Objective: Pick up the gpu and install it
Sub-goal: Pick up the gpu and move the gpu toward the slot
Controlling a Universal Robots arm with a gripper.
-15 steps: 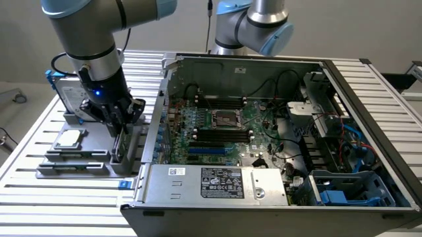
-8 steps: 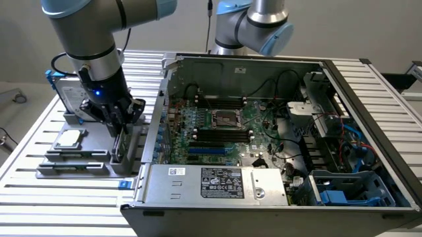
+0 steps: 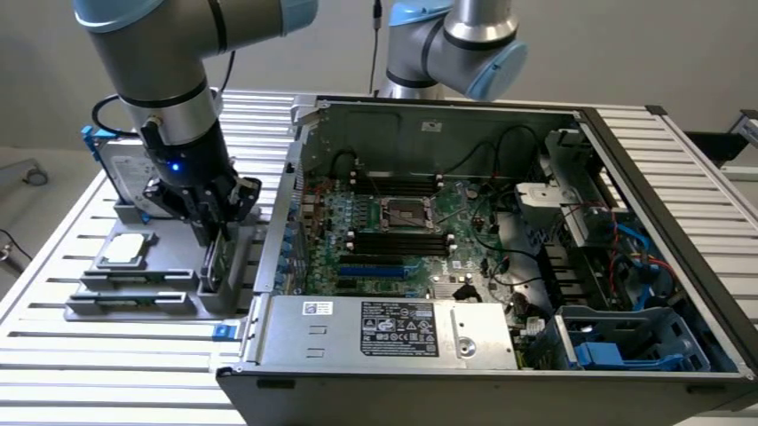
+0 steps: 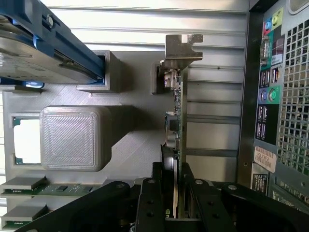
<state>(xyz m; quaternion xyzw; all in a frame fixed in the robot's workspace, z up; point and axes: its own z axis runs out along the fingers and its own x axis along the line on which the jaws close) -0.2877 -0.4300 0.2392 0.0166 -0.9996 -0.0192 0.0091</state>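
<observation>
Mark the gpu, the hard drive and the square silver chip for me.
gpu (image 4: 179,108): wrist view, on the edge of its circuit board.
hard drive (image 3: 121,170): exterior view, on its silver face.
square silver chip (image 3: 127,249): exterior view, on its top face.

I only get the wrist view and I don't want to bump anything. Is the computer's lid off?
Observer: Yes. The computer case lies open on top, its motherboard showing.
Operator: Where's my pincer from there?
Observer: The pincer hangs over the gpu in the grey holder, on the exterior view's left of the case.
Operator: Anything else nearby?
Observer: A second arm rises behind the case.
</observation>
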